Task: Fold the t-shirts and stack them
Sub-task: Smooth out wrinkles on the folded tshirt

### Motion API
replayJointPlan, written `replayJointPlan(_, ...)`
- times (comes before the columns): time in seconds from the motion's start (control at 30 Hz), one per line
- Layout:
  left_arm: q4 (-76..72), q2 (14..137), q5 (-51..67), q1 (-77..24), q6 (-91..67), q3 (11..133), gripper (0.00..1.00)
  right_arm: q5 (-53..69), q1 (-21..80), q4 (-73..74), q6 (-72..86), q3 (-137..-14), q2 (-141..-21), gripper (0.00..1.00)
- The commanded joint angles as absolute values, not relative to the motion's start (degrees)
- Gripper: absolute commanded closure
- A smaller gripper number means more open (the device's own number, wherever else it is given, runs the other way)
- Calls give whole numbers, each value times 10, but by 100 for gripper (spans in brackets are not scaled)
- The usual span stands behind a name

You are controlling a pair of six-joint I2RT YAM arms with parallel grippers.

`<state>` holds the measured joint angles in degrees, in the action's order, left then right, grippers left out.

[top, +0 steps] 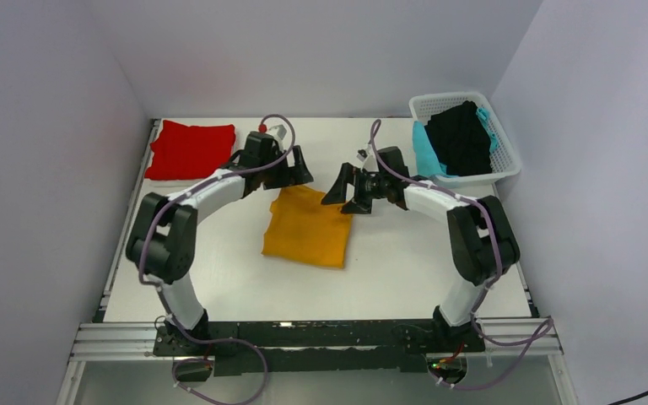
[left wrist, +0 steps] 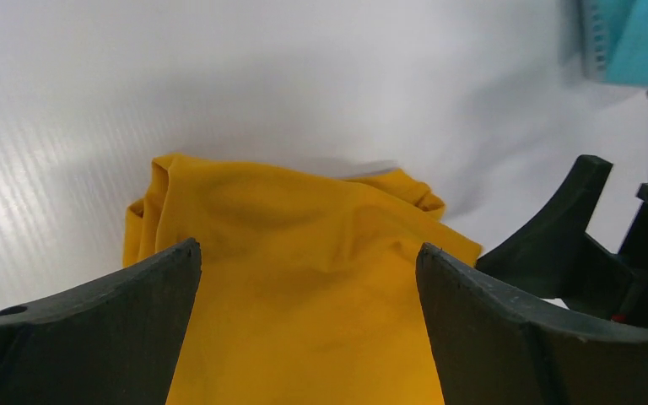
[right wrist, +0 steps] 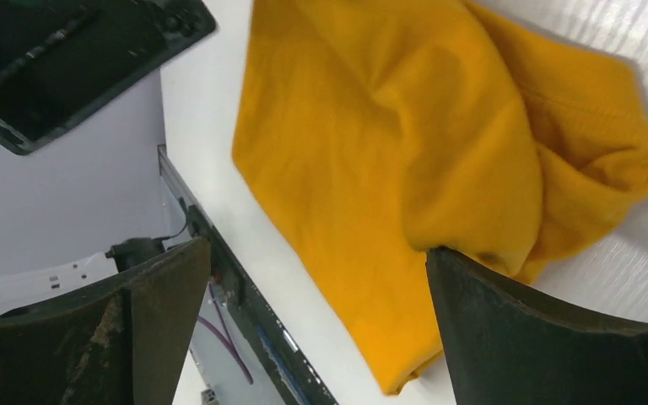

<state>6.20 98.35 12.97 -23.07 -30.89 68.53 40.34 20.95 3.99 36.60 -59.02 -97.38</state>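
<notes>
Nearest the lens in the left wrist view: two black fingers (left wrist: 93, 329) of the left gripper (left wrist: 308, 249), spread wide, nothing pinched between them. Beneath the gap, the mustard-orange t-shirt (left wrist: 304, 329), rumpled and doubled over along its far edge just past the tips. Cannot tell whether touching the cloth or hanging just above it.

Much the same at the right wrist: fingers (right wrist: 540, 337) of the right gripper (right wrist: 319, 250) parted to the full, holding nothing. Under and beyond them, the mustard-orange t-shirt, with one bunched corner just beside the right-hand finger and partly hidden behind it.

From above:
- Mustard-orange t-shirt (top: 308, 229): folded into a rough rectangle, lying flat on the white table (top: 219, 278), slightly askew.
- Left gripper (top: 299, 171): at the far left corner of the mustard-orange t-shirt.
- Right gripper (top: 343, 192): at its far right corner, turned inward toward the left gripper, near it but apart.
- Red t-shirt (top: 190, 149): folded, beyond and left of the mustard-orange t-shirt, well apart from it.
- White lattice basket (top: 506, 156): beyond and right of the mustard-orange t-shirt, well apart, holding the black t-shirt (top: 461, 139), with the teal t-shirt (top: 429, 152) draped over the side facing the mustard-orange t-shirt.

Bare table on the near, left and right sides of the mustard-orange t-shirt; tighter along its far edge, with both grippers crowded there
</notes>
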Motion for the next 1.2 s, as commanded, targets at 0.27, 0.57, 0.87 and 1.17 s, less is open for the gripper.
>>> replayJointPlan(0.27,94,1148,114,-229,-312,777,1,337,172,46,381,-704,-1144,0)
replayJointPlan(0.57,105,1147,90,-218,-310,747,1,270,155,56,389,-687,-1155,0)
replayJointPlan(0.87,119,1013,60,-217,-265,754,1,205,154,62,349,-665,-980,0)
replayJointPlan(1.17,78,867,50,-217,-293,571,0,-33,140,56,369,-487,-683,0)
